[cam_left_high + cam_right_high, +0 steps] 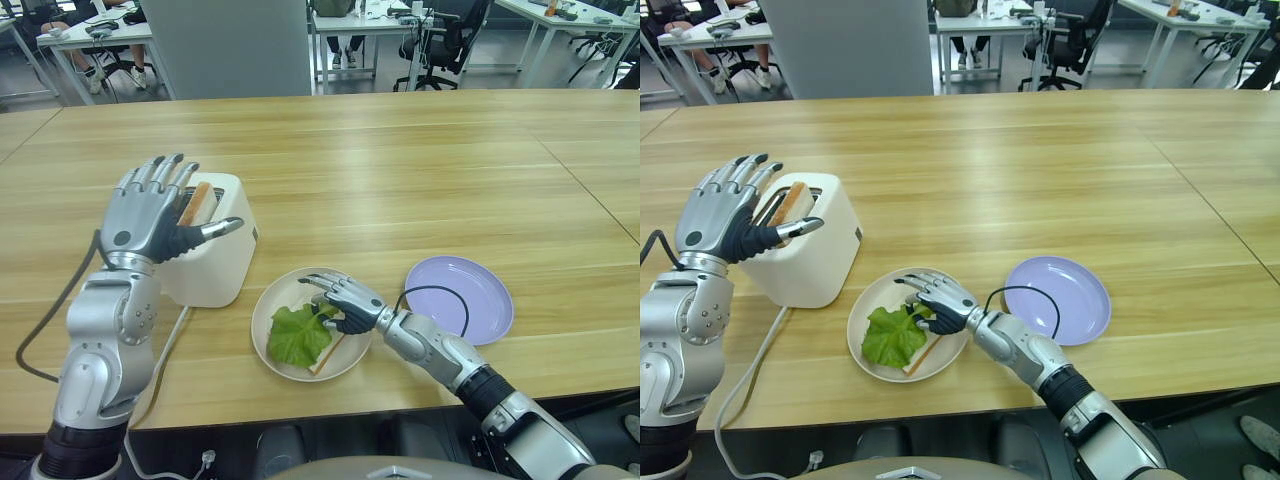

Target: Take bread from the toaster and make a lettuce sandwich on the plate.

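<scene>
Bread (197,203) in toaster (215,268); left hand (148,218), spread and empty, should pinch its top edge; right hand (350,303) seemingly loose, empty, on lettuce (295,336).

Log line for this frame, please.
left hand open beside toaster | bread in slot | right hand over lettuce on plate

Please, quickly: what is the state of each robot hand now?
Left robot hand: open, raised beside the bread slice in the toaster, holding nothing.
Right robot hand: open, over the lettuce on the plate, gripping nothing.
</scene>
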Controlling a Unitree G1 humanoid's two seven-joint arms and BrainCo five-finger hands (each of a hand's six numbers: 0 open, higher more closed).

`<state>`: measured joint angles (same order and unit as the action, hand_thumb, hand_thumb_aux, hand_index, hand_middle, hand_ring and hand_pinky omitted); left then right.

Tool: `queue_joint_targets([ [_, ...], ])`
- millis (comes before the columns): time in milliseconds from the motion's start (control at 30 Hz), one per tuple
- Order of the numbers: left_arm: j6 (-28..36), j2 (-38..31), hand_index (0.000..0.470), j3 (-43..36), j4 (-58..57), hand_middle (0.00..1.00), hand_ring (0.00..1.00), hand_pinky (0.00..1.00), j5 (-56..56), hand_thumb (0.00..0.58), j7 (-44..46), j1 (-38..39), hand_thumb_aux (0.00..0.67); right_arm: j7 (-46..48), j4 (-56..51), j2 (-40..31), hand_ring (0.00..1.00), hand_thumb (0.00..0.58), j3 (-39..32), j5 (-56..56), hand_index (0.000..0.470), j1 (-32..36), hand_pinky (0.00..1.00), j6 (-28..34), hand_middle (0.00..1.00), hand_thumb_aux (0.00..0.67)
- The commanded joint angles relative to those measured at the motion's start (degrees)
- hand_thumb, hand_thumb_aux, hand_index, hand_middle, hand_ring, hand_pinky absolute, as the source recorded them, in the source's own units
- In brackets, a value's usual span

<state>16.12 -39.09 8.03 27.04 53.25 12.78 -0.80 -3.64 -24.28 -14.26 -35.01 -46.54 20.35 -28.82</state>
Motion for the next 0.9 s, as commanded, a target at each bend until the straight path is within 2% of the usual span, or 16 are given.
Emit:
queue_joint_targets([
  [33, 2.0, -0.5, 0.0, -1.4, -6.2, 0.0, 0.0, 0.0, 1.6, 0.0, 2.6, 0.0, 0.0, 0.4, -1.7, -0.4, 0.0, 0.58, -1.1, -1.1, 0.46, 1.0, 0.0, 0.2, 0.0, 0.67],
  [100, 2.6, -0.3, 0.0, -2.6, -9.3, 0.0, 0.0, 0.0, 1.7, 0.0, 3.5, -0.2, 0.0, -0.1, -1.6, -0.7, 0.0, 0.58, -1.5, -2.1, 0.46, 1.2, 0.0, 0.9, 0.0, 0.67],
  [133, 2.6, 0.0, 0.0, -3.3, -10.8, 0.0, 0.0, 0.0, 1.7, 0.0, 3.5, -0.5, 0.0, -0.3, -1.4, -1.0, 0.0, 0.572, -1.6, -2.5, 0.408, 1.2, 0.0, 1.3, 0.0, 0.594],
  [167, 2.7, 0.1, 0.0, -4.1, -12.4, 0.0, 0.0, 0.0, 2.1, 0.0, 3.2, -1.0, 0.0, -0.4, -0.9, -1.3, 0.0, 0.472, -1.6, -3.0, 0.262, 1.1, 0.0, 1.6, 0.0, 0.381],
  [200, 2.8, 0.1, 0.0, -4.7, -13.7, 0.0, 0.0, 0.0, 2.4, 0.0, 2.8, -1.6, 0.0, -0.4, -0.4, -1.7, 0.0, 0.472, -1.5, -3.3, 0.262, 0.9, 0.0, 1.9, 0.0, 0.381],
  [233, 2.9, 0.1, 0.0, -5.1, -14.8, 0.0, 0.0, 0.0, 2.5, 0.0, 2.4, -2.1, 0.0, -0.4, 0.1, -2.2, 0.0, 0.241, -1.4, -3.7, 0.108, 0.7, 0.0, 2.1, 0.0, 0.158],
  [267, 3.0, 0.1, 0.0, -5.6, -16.2, 0.0, 0.0, 0.0, 2.5, 0.0, 2.1, -2.9, 0.0, -0.5, 0.8, -2.7, 0.0, 0.079, -1.2, -4.1, 0.032, 0.4, 0.0, 2.5, 0.0, 0.047],
  [300, 2.9, 0.1, 0.0, -6.0, -17.4, 0.0, 0.0, 0.0, 2.1, 0.0, 2.0, -3.6, 0.0, -0.4, 1.4, -3.2, 0.0, 0.079, -1.1, -4.3, 0.032, 0.2, 0.0, 2.9, 0.0, 0.047],
  [333, 2.8, 0.2, 0.0, -6.5, -18.6, 0.0, 0.0, 0.0, 1.7, 0.0, 1.8, -4.4, 0.0, -0.4, 2.0, -3.7, 0.0, 0.0, -1.0, -4.7, 0.0, -0.1, 0.0, 3.3, 0.0, 0.0],
  [633, 0.2, 0.6, 0.0, -8.7, -28.4, 0.0, 0.0, 0.0, -0.7, 0.0, -4.2, -12.3, 0.0, 0.4, 13.1, -8.3, 0.0, 0.0, 1.2, -5.2, 0.0, -5.0, 0.0, 6.1, 0.0, 0.0],
  [667, -0.4, 0.6, 0.29, -8.5, -28.9, 0.0, 0.0, 0.0, -1.3, 0.501, -5.5, -13.0, 0.423, 0.8, 14.5, -8.7, 0.0, 0.0, 1.5, -5.0, 0.0, -5.7, 0.0, 6.2, 0.0, 0.0],
  [700, -1.0, 0.6, 0.29, -8.3, -29.4, 0.0, 0.0, 0.0, -1.9, 0.501, -6.5, -13.7, 0.423, 1.1, 15.6, -8.9, 0.0, 0.0, 1.8, -4.9, 0.0, -6.3, 0.0, 6.4, 0.0, 0.0],
  [733, -1.8, 0.7, 0.395, -8.1, -30.1, 0.0, 0.0, 0.0, -2.9, 0.568, -7.6, -14.5, 0.575, 1.3, 16.7, -9.2, 0.0, 0.0, 2.2, -4.6, 0.0, -6.9, 0.0, 6.4, 0.0, 0.0],
  [767, -2.5, 0.6, 0.46, -8.2, -30.9, 0.33, 0.33, 0.33, -3.6, 0.58, -8.3, -15.2, 0.67, 1.5, 17.7, -9.4, 0.0, 0.0, 2.5, -4.4, 0.0, -7.5, 0.0, 6.5, 0.0, 0.0],
  [833, -4.1, 0.6, 0.46, -7.8, -31.9, 1.0, 1.0, 1.0, -5.3, 0.58, -10.0, -16.4, 0.67, 2.1, 19.9, -9.7, 0.0, 0.0, 3.2, -4.2, 0.0, -8.6, 0.0, 6.8, 0.0, 0.0],
  [900, -5.6, 0.7, 0.46, -7.3, -32.0, 1.0, 1.0, 1.0, -6.9, 0.58, -11.8, -17.5, 0.67, 2.4, 21.6, -10.0, 0.0, 0.0, 3.8, -3.9, 0.0, -9.4, 0.0, 7.0, 0.0, 0.0],
])
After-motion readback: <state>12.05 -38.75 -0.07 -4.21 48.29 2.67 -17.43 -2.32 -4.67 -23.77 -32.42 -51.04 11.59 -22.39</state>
